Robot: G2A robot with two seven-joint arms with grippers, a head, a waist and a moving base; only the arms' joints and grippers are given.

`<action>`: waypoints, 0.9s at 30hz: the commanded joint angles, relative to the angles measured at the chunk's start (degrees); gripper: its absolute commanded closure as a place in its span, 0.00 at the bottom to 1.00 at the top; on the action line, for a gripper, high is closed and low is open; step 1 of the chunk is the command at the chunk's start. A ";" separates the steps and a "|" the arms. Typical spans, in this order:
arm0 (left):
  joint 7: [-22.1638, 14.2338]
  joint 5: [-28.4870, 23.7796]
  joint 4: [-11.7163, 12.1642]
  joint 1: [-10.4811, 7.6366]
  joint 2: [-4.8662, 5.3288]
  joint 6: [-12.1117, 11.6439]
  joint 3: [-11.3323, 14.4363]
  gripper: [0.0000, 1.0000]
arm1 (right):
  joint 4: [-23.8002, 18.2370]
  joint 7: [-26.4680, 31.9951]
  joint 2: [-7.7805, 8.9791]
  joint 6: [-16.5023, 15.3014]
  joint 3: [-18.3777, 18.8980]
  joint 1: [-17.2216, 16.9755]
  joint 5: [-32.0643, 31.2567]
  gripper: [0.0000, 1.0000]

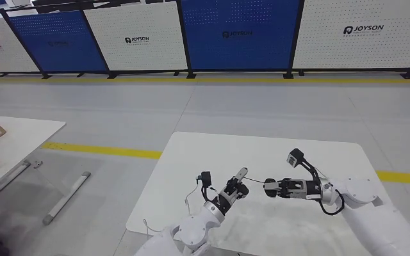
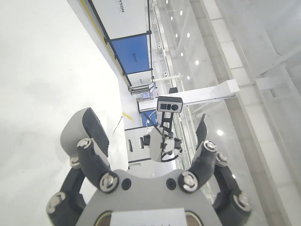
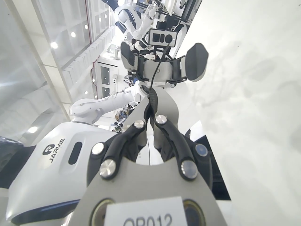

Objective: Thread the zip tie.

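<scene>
Above white rectangular table [image 1: 192,160], thin black plastic zip tie [image 1: 255,182], right gripper [image 1: 266,187] clamped on its right end, left gripper [image 1: 242,182] spread wide just left of it.

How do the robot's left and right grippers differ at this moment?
The left gripper has its fingers spread wide and holds nothing; the right gripper has its fingers pinched shut on the thin black zip tie. Both hover above the white table, facing each other.

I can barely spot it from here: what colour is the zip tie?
The zip tie is black, clearest in the right wrist view.
</scene>
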 commanded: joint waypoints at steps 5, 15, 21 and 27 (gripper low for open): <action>0.12 0.00 -0.03 -0.02 -0.01 -0.01 0.02 0.00 | -0.02 -0.07 0.00 -0.08 -0.02 0.00 -0.09 1.00; 0.05 1.43 -1.16 1.38 -0.32 -2.92 -1.16 0.00 | -0.79 -1.43 -0.55 6.43 -0.63 -0.53 0.14 1.00; 0.05 1.43 -1.16 1.38 -0.32 -2.92 -1.16 0.00 | -0.79 -1.43 -0.55 6.43 -0.63 -0.53 0.14 1.00; -1.31 0.56 -1.21 1.46 -0.73 -3.18 -0.92 0.00 | -0.79 -1.43 -0.55 6.43 -0.63 -0.53 0.14 1.00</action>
